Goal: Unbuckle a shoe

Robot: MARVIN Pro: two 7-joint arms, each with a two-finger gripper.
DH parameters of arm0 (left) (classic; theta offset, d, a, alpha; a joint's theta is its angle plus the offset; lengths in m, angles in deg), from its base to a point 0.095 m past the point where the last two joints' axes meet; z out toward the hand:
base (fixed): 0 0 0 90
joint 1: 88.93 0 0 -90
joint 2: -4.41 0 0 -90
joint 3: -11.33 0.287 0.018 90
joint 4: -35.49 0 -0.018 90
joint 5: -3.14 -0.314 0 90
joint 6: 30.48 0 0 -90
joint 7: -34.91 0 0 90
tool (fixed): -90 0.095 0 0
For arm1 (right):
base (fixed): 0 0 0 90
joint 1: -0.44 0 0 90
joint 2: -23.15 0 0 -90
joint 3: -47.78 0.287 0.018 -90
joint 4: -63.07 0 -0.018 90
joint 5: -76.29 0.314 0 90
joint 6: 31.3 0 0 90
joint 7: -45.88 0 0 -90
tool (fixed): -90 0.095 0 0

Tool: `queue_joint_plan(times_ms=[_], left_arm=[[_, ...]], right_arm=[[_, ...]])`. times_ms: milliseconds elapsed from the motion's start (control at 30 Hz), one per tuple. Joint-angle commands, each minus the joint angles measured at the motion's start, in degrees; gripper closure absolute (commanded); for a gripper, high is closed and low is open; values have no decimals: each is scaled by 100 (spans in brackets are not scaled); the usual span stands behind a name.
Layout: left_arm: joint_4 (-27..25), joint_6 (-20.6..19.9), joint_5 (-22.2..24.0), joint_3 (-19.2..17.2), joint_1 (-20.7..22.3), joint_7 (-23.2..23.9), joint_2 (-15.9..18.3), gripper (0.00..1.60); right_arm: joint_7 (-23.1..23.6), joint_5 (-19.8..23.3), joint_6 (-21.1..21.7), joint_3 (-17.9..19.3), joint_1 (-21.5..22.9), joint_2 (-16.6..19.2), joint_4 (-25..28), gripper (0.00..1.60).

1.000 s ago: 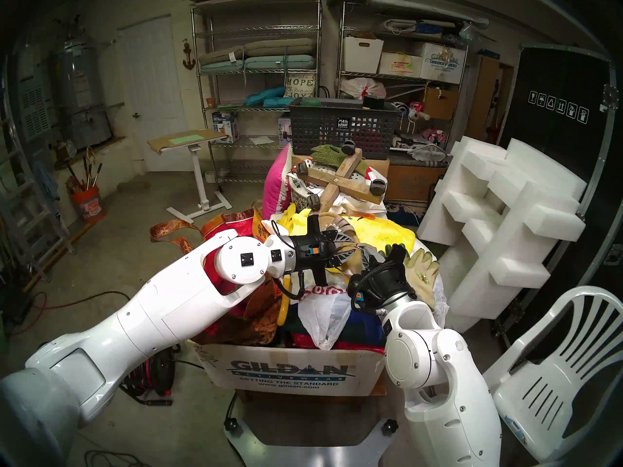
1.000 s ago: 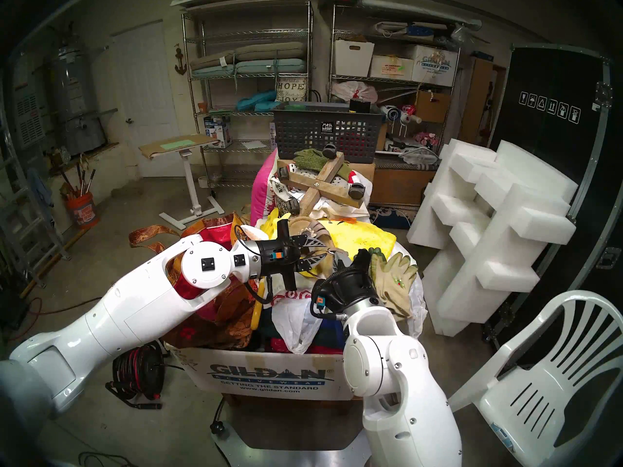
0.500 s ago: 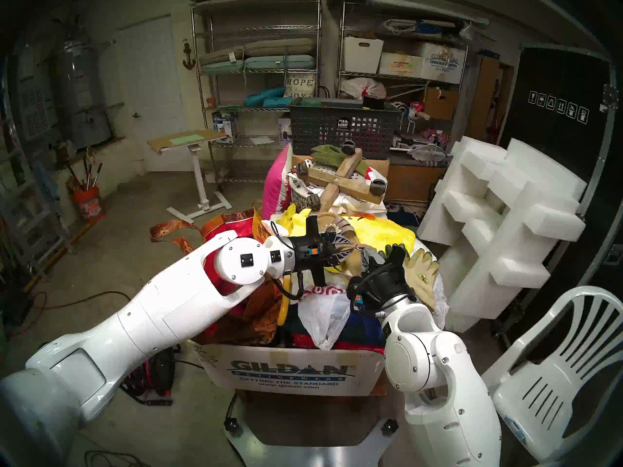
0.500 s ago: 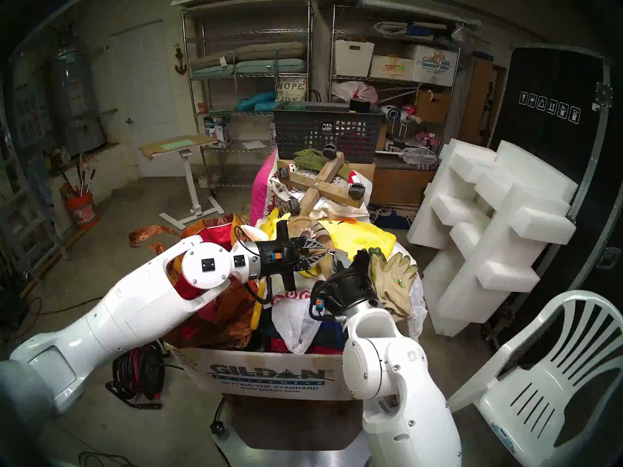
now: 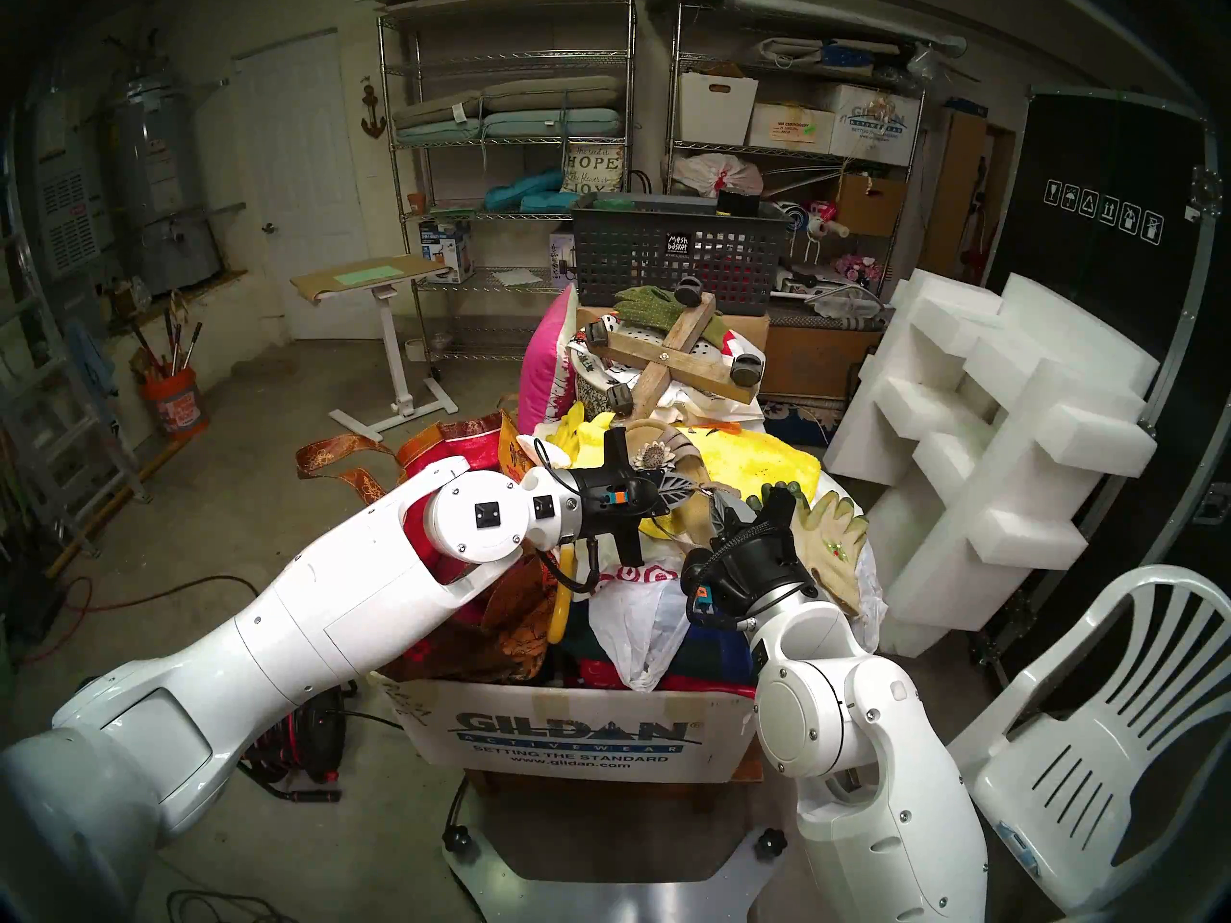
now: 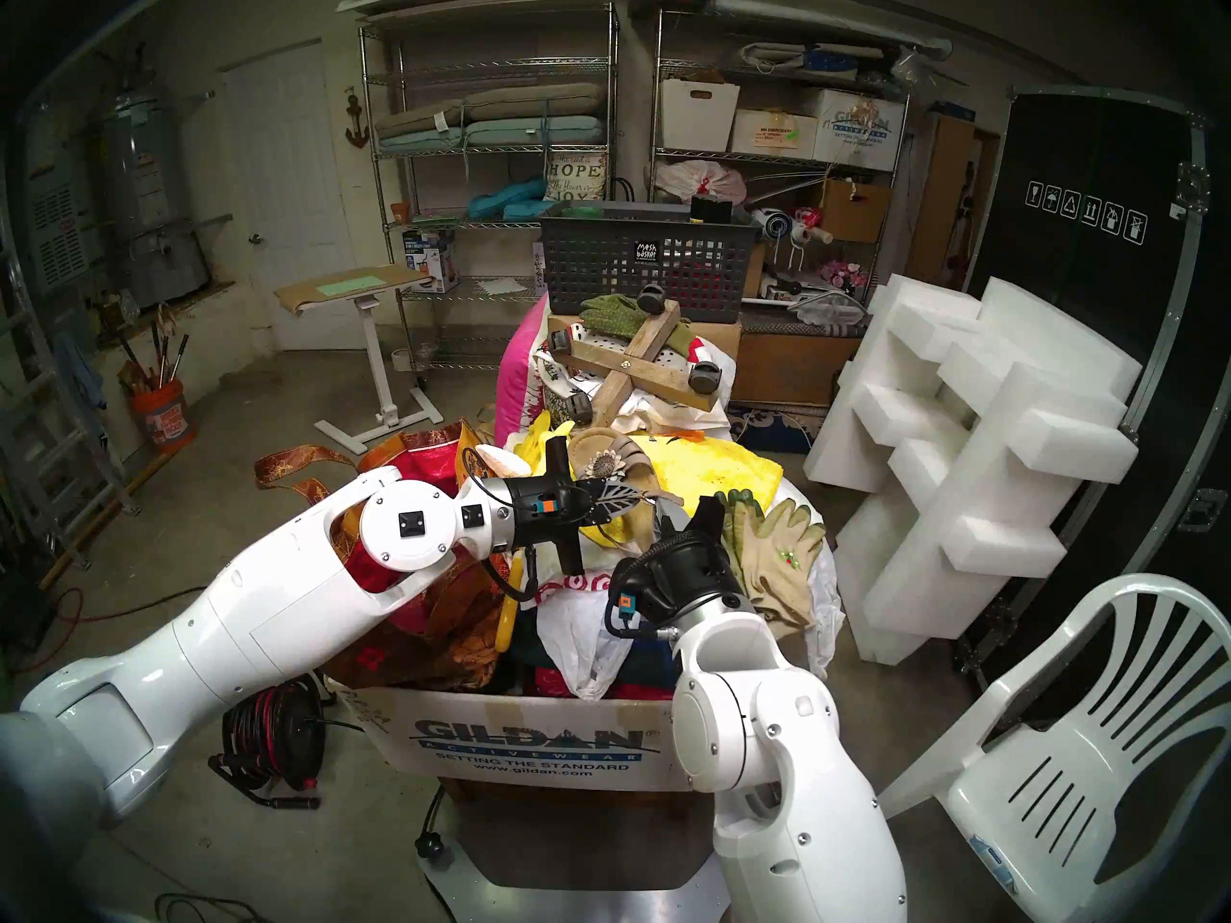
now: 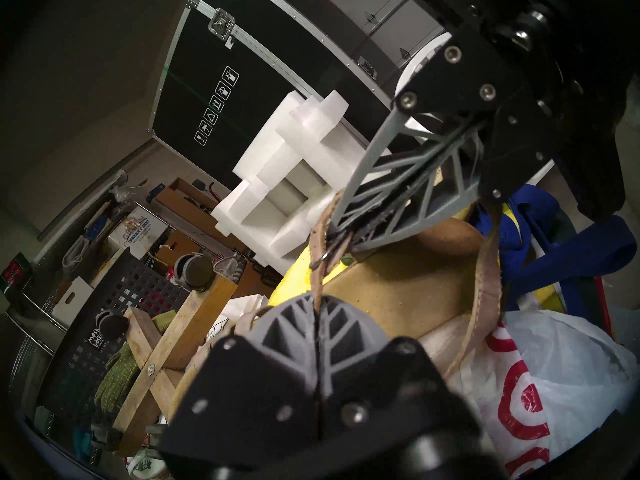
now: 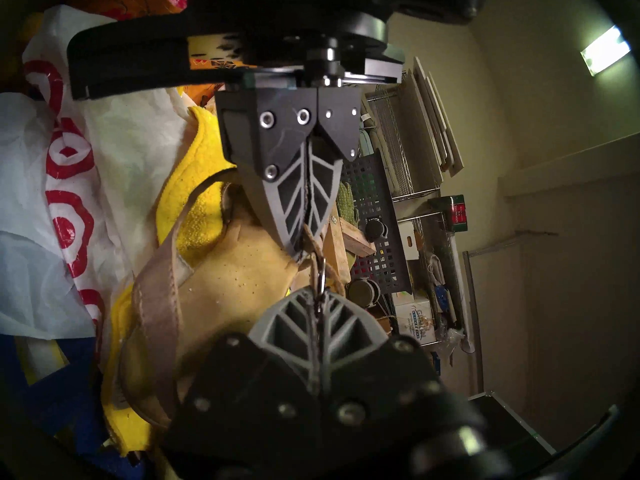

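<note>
- Nearest the robot's base stands a white cardboard box printed GILDAN point(image 5: 573, 742), heaped with cloth and bags.
- On that heap lies a white plastic bag with red ring marks point(image 5: 639, 625), seen just under both grippers in the wrist views point(image 7: 540, 410).
- The right gripper point(image 5: 723, 510) has its 2 grey ribbed fingers point(image 8: 304, 321) pressed together on the thin tan ankle strap point(image 8: 317, 257) of the shoe, right at the small metal buckle ring point(image 8: 321, 275).
- The left gripper point(image 5: 693, 492) faces it tip to tip; its 2 fingers point(image 7: 294, 325) are also pressed together, pinching the same strap point(image 7: 320, 257) just on the other side of the buckle point(image 7: 327, 256).
- The tan-beige strappy sandal point(image 5: 689, 495) lies tilted on a yellow towel point(image 5: 759, 462) at the top of the heap, its sole facing the wrist cameras point(image 7: 398, 282), its brown-and-cream flower ornament point(image 5: 651, 457) up behind the left gripper.
- Just to the right of the right gripper lie tan work gloves with green fingertips point(image 5: 829, 535), apart from the sandal.
- Farther back rests a wooden cross-shaped dolly with 4 black caster wheels point(image 5: 673, 362), and behind it a dark grey plastic mesh basket point(image 5: 673, 252).
- At the rear stand chrome wire shelves point(image 5: 513, 169); white foam blocks point(image 5: 986, 435) and a white plastic chair point(image 5: 1099, 735) are on the right.
</note>
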Motion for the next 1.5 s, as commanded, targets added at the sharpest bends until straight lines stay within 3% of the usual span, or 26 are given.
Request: queue_joint_plan(times_ms=[0,100,200,367,800,1167,1467], left_arm=[[-3,72,-24,-65,76,-75,-36,160],[9,87,-35,-65,71,-95,-38,160],[51,125,-65,-59,63,-137,-41,160],[81,160,-96,-57,48,-172,-51,160],[109,235,-137,-35,45,-203,-102,160],[108,235,-178,-58,47,-234,-91,160],[74,211,-186,-108,71,-238,-48,160]], right_arm=[[-519,-387,-51,-127,114,110,-96,160],[-636,-442,-27,-144,112,84,-155,160],[-1061,-902,4,-229,163,219,-359,160],[-1286,-1177,93,-271,232,204,-466,160],[-1296,-1411,97,-348,324,283,-508,160],[-989,-1848,181,-426,354,388,-542,160],[-777,-1952,155,-357,424,495,-560,160]])
